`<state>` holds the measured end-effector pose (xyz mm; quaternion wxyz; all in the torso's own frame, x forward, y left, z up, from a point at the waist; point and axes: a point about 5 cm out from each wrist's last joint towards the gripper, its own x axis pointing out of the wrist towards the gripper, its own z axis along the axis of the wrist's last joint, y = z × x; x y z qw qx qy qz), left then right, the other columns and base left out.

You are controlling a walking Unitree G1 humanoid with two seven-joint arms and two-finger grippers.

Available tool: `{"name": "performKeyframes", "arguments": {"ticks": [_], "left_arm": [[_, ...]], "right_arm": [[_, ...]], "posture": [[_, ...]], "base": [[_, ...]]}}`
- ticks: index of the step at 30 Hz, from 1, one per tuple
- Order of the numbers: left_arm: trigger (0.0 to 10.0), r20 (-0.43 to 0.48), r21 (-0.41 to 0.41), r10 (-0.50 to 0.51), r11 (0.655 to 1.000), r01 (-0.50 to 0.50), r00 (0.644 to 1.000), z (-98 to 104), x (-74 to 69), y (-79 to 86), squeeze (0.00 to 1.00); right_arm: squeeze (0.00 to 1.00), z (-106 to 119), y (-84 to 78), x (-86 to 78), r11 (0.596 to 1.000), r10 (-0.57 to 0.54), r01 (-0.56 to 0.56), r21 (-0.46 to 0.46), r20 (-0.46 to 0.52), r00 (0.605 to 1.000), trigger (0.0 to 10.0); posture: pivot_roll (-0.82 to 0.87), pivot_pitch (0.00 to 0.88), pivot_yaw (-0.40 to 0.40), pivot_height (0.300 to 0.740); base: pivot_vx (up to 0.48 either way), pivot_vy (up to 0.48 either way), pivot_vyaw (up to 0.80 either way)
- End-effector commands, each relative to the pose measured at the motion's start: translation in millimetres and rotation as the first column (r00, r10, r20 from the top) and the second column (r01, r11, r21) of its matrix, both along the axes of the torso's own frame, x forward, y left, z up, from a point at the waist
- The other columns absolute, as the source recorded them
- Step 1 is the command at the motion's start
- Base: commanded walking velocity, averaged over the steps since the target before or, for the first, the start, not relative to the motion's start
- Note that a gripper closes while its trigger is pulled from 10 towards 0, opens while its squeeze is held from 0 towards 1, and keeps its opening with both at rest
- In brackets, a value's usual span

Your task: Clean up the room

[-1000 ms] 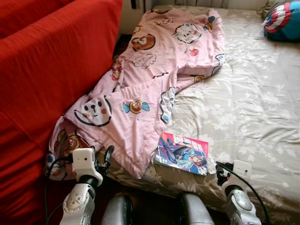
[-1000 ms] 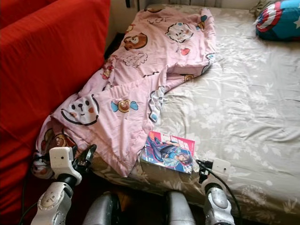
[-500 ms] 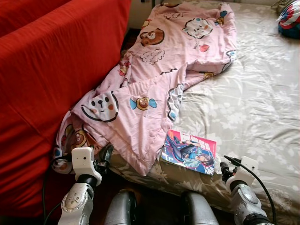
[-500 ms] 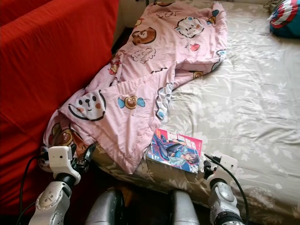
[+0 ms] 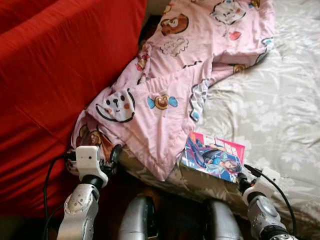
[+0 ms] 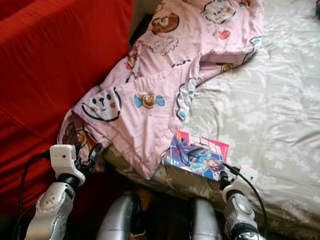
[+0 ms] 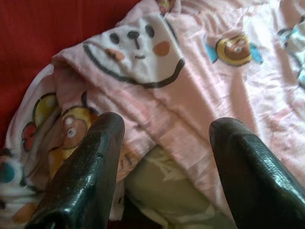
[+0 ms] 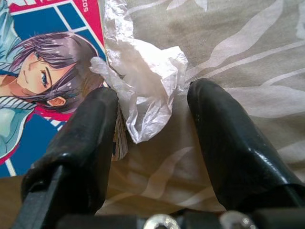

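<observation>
The right gripper (image 5: 241, 179) sits at the near edge of the bed (image 5: 280, 100), just beside the comic book (image 5: 214, 156). That book lies flat, cover up, near the mattress edge, its long axis running across the bed and tilted a little, its left end just beside the hem of the pink cartoon blanket (image 5: 170, 90). The blanket runs lengthwise up the bed's left side and spills over toward the red sofa (image 5: 55, 75). To the book's right the floral sheet lies open. The left gripper (image 5: 114, 156) hangs by the draped blanket corner.

In the left wrist view, its fingers (image 7: 90, 167) stand wide apart, holding nothing, with blanket folds and mattress edge beyond.

In the right wrist view, the fingers (image 8: 81, 143) are spread wide around a crumpled white wrapper (image 8: 143, 81), not closed on it; the wrapper rests on the sheet, touching the book's corner.
</observation>
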<state>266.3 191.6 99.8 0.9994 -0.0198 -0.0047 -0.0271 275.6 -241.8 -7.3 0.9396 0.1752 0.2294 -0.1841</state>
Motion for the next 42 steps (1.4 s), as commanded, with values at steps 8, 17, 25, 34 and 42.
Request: {"name": "performKeyframes", "arguments": {"ticks": [8,17,25,34,42], "left_arm": [[10.0,-0.045,0.024,0.004,1.0,-0.003,0.999,-5,-9.1,7.5,0.0],[10.0,-0.049,0.023,0.002,1.0,-0.001,0.999,-5,-8.2,6.0,0.0],[10.0,-0.038,-0.013,0.034,0.999,-0.034,0.999,-4,-3.6,4.8,0.0],[10.0,-0.042,-0.016,0.047,0.999,-0.047,0.998,-7,-1.1,2.3,0.0],[10.0,-0.038,-0.027,0.05,0.998,-0.051,0.998,-9,1.2,-2.1,0.0]], "right_arm": [[0.0,-5,-1.6,-6.5,1.0,-0.023,0.023,0.013,-0.007,1.0,10.0],[0.0,-5,6.0,-5.0,1.0,-0.006,0.005,0.03,0.022,1.0,0.6],[0.0,-14,33.0,-7.8,0.995,0.076,-0.077,0.059,0.016,0.997,0.0],[0.0,-14,40.3,-6.7,0.993,0.091,-0.093,0.073,0.033,0.995,0.0],[0.0,-10,38.0,-2.9,0.993,0.095,-0.098,0.063,0.044,0.994,0.0]], "posture": [[0.07,0.331,0.18,0.636],[0.07,0.338,0.177,0.636],[0.05,0.337,0.155,0.636],[0.03,0.327,0.136,0.636],[0.02,0.327,0.12,0.636]], "base": [[0.0,0.0,0.0],[0.0,0.0,0.0],[0.0,0.0,0.0],[0.0,0.0,0.0],[0.0,0.0,0.0]]}}
